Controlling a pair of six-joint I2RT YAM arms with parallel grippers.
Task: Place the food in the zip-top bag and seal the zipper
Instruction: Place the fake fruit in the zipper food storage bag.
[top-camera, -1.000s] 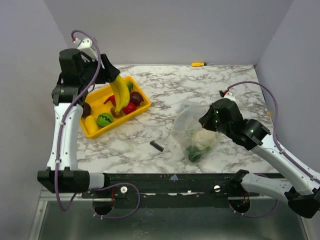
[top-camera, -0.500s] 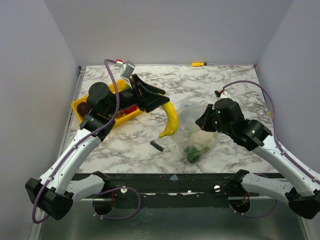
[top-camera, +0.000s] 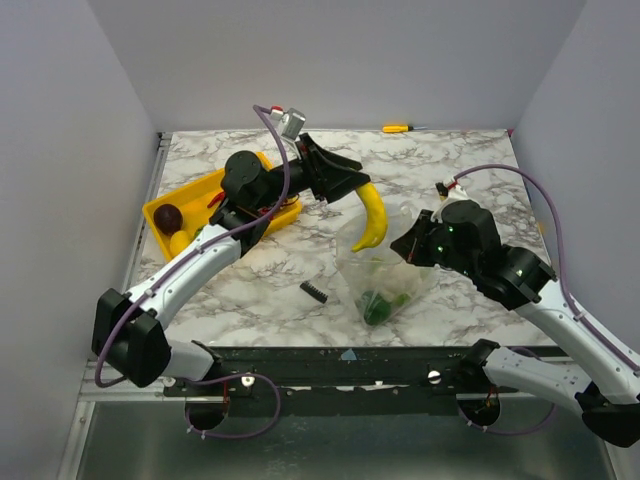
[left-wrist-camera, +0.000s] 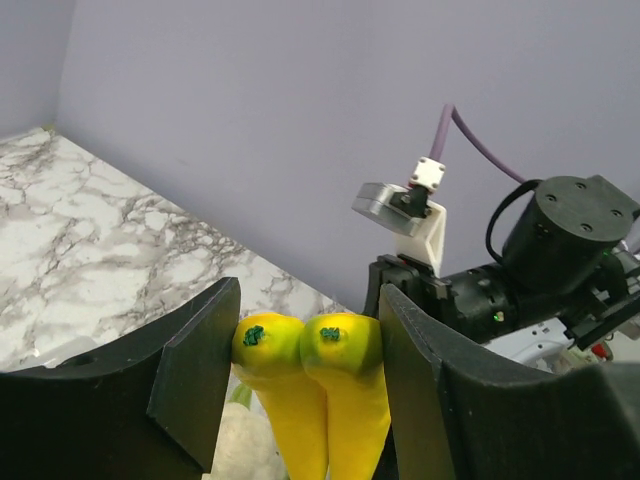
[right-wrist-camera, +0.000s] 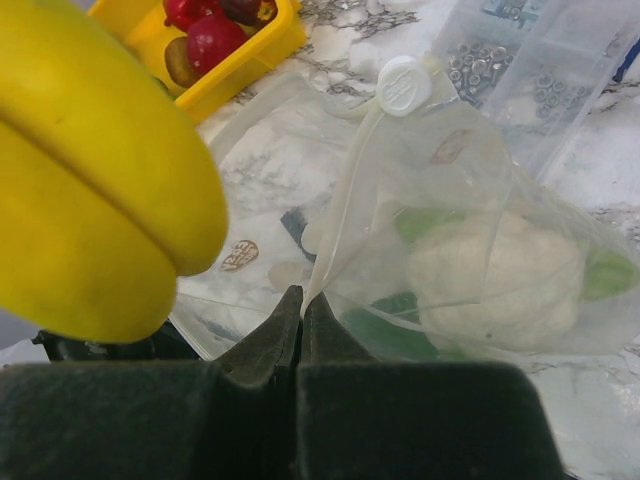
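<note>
**Item 1: toy banana** (top-camera: 370, 222). A double yellow plastic piece with green stem ends. It is grasped at the stem end by the left jaws and hangs tip-down above the middle of the table (top-camera: 260, 285), just beside the bag's mouth. Likely light, stiff and smooth. Its curve and length suggest it should go in tip first, and the stem-end hold suits that.

**Item 2: zip-top bag** (top-camera: 385, 280). A clear pouch lying toward the near edge, right of the middle. It already holds a white cauliflower (right-wrist-camera: 495, 270) and a green piece (top-camera: 378, 305). The film looks thin, floppy and slippery, so it is best taken at the rim.

**Item 3: zipper** (right-wrist-camera: 345, 200). The press-seal strip along the rim, unsealed. The right jaws are clenched on the bag's edge here, lifting one lip so that the mouth gapes.

**Item 4: yellow tray** (top-camera: 155, 208). It sits by the left edge, toward the far corner. Remaining food includes red pieces (right-wrist-camera: 210, 40) and a dark purple one (top-camera: 170, 215).

**Item 5: sundries.** A small black spring-like part (top-camera: 313, 291) lies near the near edge.
</note>
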